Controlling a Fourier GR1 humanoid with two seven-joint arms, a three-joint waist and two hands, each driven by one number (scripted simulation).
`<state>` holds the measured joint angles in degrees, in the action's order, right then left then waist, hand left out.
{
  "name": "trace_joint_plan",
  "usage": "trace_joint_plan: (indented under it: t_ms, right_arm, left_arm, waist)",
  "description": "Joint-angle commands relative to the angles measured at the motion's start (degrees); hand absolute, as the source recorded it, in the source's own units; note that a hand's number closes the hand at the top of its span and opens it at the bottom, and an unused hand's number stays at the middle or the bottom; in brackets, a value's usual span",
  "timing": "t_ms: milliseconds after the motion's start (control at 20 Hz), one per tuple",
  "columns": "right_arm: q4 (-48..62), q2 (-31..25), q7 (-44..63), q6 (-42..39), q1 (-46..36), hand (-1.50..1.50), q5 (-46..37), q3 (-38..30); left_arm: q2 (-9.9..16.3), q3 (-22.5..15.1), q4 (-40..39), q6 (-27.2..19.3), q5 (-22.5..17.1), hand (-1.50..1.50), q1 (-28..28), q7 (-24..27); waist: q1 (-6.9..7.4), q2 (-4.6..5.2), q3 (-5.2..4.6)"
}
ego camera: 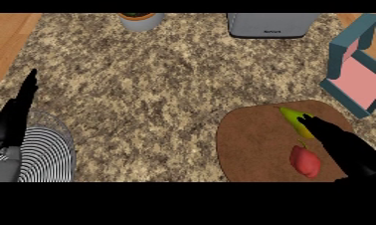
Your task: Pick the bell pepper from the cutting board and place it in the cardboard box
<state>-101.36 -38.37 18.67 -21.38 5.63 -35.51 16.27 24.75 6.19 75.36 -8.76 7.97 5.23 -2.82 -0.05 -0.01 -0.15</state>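
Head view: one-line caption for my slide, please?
Right hand reaches over the cutting board at the yellow-green fruit; left hand rests open.

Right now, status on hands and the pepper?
Left hand open, resting at left edge. Right hand open over yellow-green fruit on cutting board. Red bell pepper alongside.

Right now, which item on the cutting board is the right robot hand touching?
The yellow-green one at the cutting board's far side; the right robot hand's fingertips overlap it. The red one lies nearer, beside the hand.
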Motion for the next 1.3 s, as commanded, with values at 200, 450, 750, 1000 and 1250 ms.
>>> trace_joint_plan:
  t_ms: [200, 450, 750, 1000, 1250]
  right_arm:
    - [-5.6, 4.2, 0.1, -5.8, -1.2, -1.50, -0.4, -1.9]
    - [-9.1, 8.3, 3.1, -6.1, 3.9, -1.50, -6.8, 1.9]
    - [-1.0, 9.1, 4.7, -10.1, -0.7, -1.50, -8.1, -1.5]
    - [4.3, 11.8, 1.9, -6.2, -0.7, -1.50, -13.2, -0.3]
    - [8.4, 12.6, -1.6, 4.3, -4.7, 1.50, -21.9, 1.7]
  left_arm:
    - [1.0, 2.5, 5.0, 3.4, 0.2, 0.00, -1.4, -2.8]
    - [-2.1, 1.9, 4.0, 2.5, 2.7, 0.00, -0.1, -4.0]
    - [-3.2, 2.2, 2.9, 1.9, 4.6, 0.00, -0.6, -0.8]
    - [-0.9, 5.6, -1.4, 5.7, 2.9, 0.00, 1.8, 0.8]
    - [-3.8, 4.2, 1.4, 3.2, 4.4, 0.00, -1.1, 0.8]
  waist:
    - [0.16, -0.08, 0.15]
    - [-0.03, -0.06, 0.15]
    - [0.06, 0.01, 0.15]
    - [-0.02, 0.01, 0.15]
    - [0.22, 0.00, 0.16]
